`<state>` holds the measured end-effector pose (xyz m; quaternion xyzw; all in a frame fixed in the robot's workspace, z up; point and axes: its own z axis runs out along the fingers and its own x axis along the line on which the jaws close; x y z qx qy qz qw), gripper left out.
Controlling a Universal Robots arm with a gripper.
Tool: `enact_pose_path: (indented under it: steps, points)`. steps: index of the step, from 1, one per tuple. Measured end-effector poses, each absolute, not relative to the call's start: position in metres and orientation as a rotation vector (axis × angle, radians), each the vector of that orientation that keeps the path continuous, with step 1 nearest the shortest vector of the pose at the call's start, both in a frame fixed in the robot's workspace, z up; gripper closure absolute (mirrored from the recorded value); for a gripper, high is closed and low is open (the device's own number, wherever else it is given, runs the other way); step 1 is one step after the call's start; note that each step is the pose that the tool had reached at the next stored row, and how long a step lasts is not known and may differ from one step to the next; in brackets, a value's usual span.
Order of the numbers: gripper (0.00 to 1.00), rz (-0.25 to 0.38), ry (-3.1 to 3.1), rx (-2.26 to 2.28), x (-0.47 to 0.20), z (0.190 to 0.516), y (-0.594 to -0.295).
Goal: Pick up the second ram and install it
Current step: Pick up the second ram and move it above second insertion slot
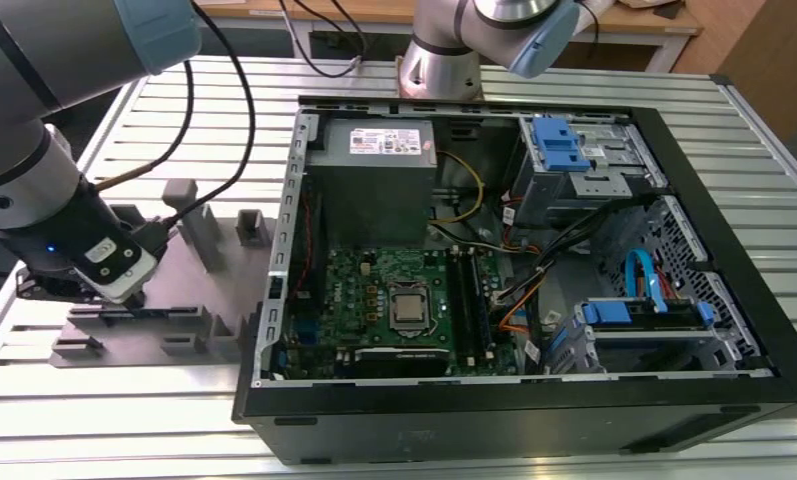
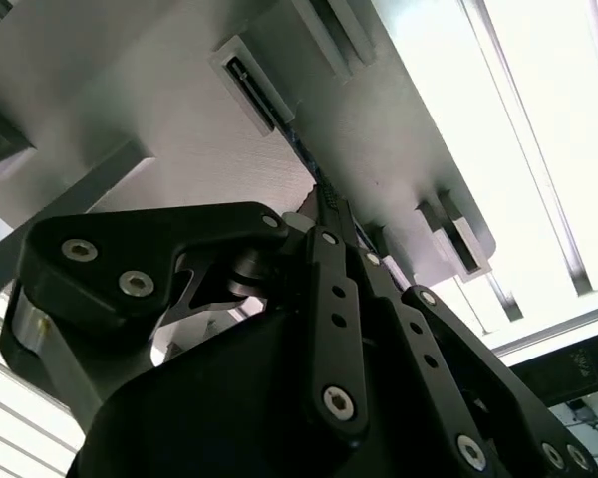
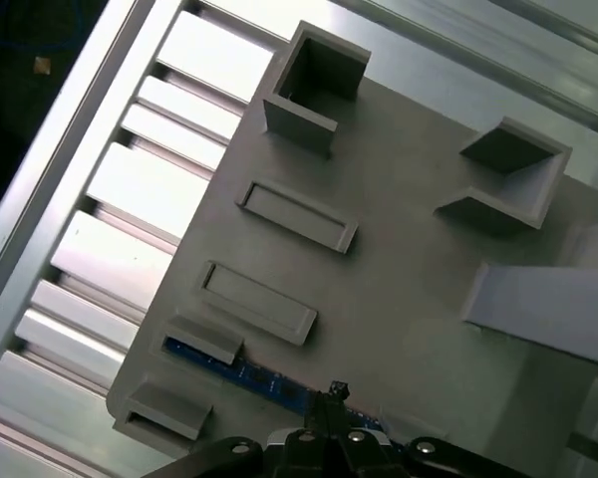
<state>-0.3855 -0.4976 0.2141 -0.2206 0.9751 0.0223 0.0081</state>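
The second ram [image 3: 237,370] stands on its long edge in a slot of the grey fixture plate [image 3: 409,299], its thin edge bluish with small chips. In the second wrist view the same ram [image 2: 297,147] runs as a dark thin line out of a slot holder. My gripper [image 2: 326,214] is down on it, its two black fingers drawn together with the stick just below them. My gripper [image 3: 333,393] also shows at the stick's middle in the first wrist view. In the exterior view my gripper [image 1: 115,297] sits low over the fixture plate [image 1: 171,335] at the exterior view's left.
An open computer case [image 1: 718,250] lies at the exterior view's right of the plate, with a green motherboard [image 1: 358,290], a silver processor [image 1: 408,308] and long memory slots [image 1: 472,300]. Tall grey posts [image 1: 191,230] rise from the plate. A second arm's base [image 1: 438,60] stands behind the case.
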Motion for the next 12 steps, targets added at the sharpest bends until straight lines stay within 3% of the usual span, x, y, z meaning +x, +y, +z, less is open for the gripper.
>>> enact_pose_path:
  steps: [12]
  points:
    - [0.93, 0.071, 3.001, -0.879, -0.3854, 0.2141, -0.4975]
